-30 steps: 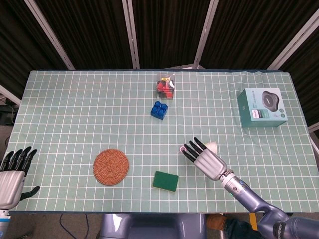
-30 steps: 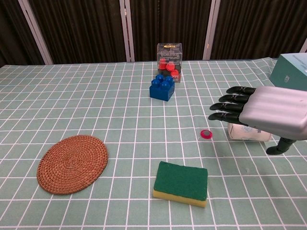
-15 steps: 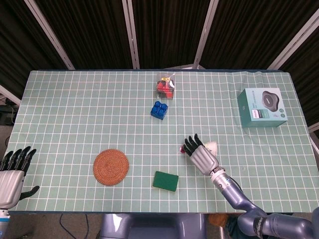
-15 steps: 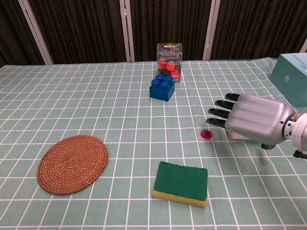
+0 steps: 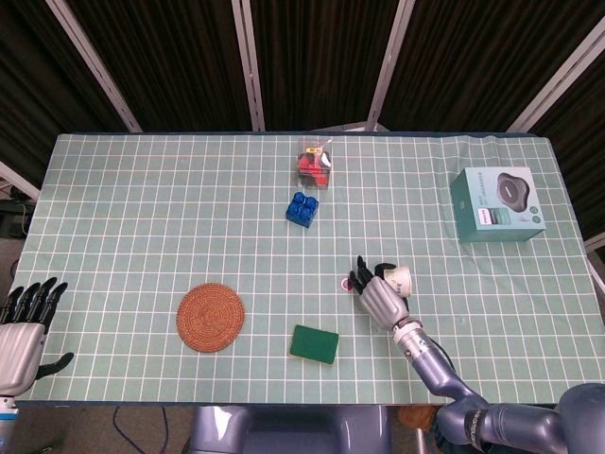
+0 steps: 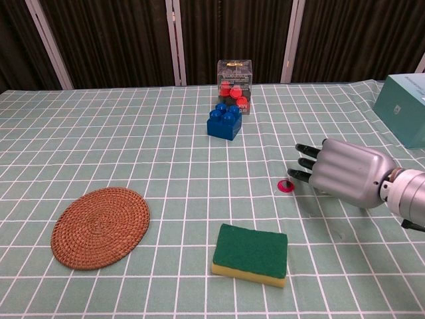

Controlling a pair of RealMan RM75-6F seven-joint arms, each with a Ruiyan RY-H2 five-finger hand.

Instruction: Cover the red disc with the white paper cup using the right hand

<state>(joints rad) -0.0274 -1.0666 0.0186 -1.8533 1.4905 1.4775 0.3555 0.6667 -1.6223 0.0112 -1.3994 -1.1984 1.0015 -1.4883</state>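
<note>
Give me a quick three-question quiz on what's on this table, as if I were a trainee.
1. True or false: the cup already covers the red disc.
2. Which lies nearest the disc: A) mat, B) sponge, C) teal box?
3. Which robot hand is at the cup?

Key: 1. False; the disc lies bare. 2. B. 3. The right robot hand; the left robot hand is at the table's edge.

Right hand (image 5: pixel 380 292) now lower and further left, closer around the white paper cup (image 5: pixel 398 280).
</note>
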